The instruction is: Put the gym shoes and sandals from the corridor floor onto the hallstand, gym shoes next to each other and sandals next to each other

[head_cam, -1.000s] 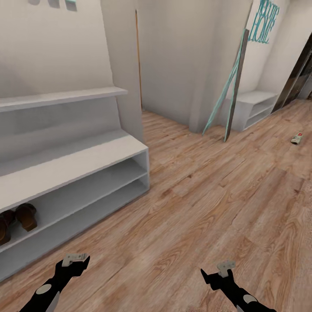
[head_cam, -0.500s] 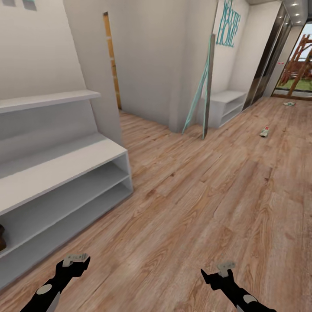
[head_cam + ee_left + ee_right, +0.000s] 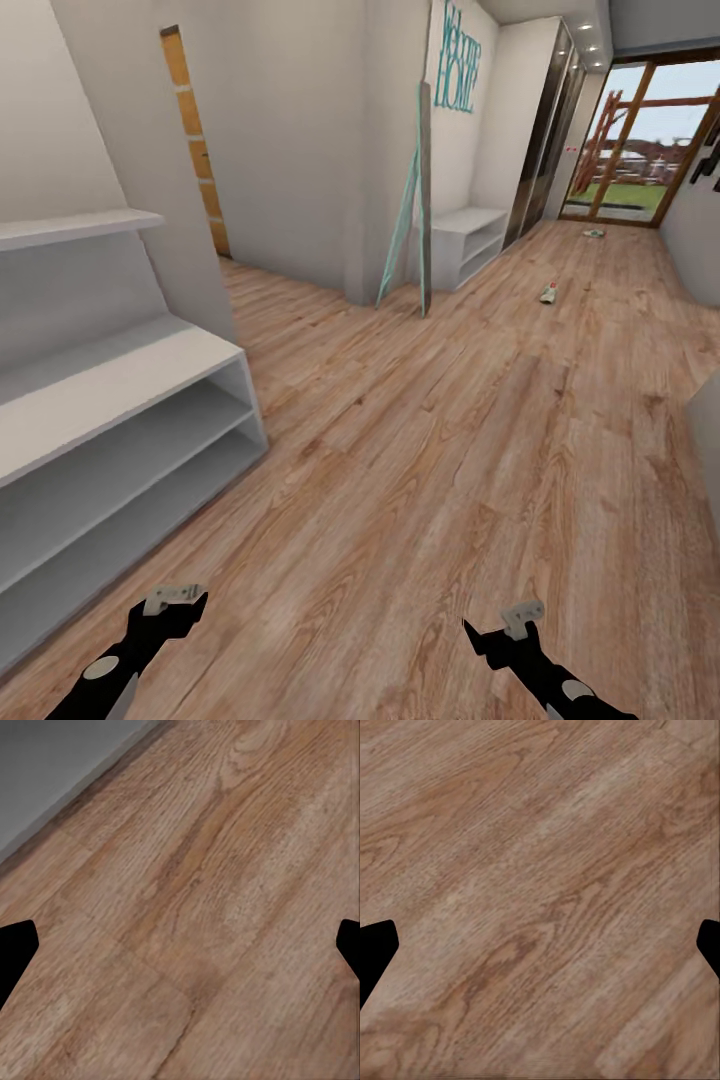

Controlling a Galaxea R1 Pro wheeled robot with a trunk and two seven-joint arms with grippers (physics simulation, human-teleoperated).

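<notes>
The light-grey hallstand [image 3: 110,375] stands along the left wall, and the stretch of its two low shelves in view holds nothing. One gym shoe [image 3: 548,294] lies far down the corridor floor [image 3: 450,430], small and white with a red accent. A second gym shoe [image 3: 594,233] lies further off, near the glass door. The sandals are out of view. My left gripper [image 3: 172,600] and right gripper [image 3: 520,617] hang low in front of me. Each is open and holds nothing, with bare planks under both in the wrist views.
A plain low white bench [image 3: 465,235] stands against the far wall. Beside it a tall teal-edged panel [image 3: 420,200] leans on the wall corner. A glass door [image 3: 640,140] closes the corridor's far end. A grey edge [image 3: 705,420] juts in at the right.
The camera has swung right: the hallstand slid left and the sandals on its shelf left the picture. The second gym shoe and the glass door came into view. Both arms kept their pose.
</notes>
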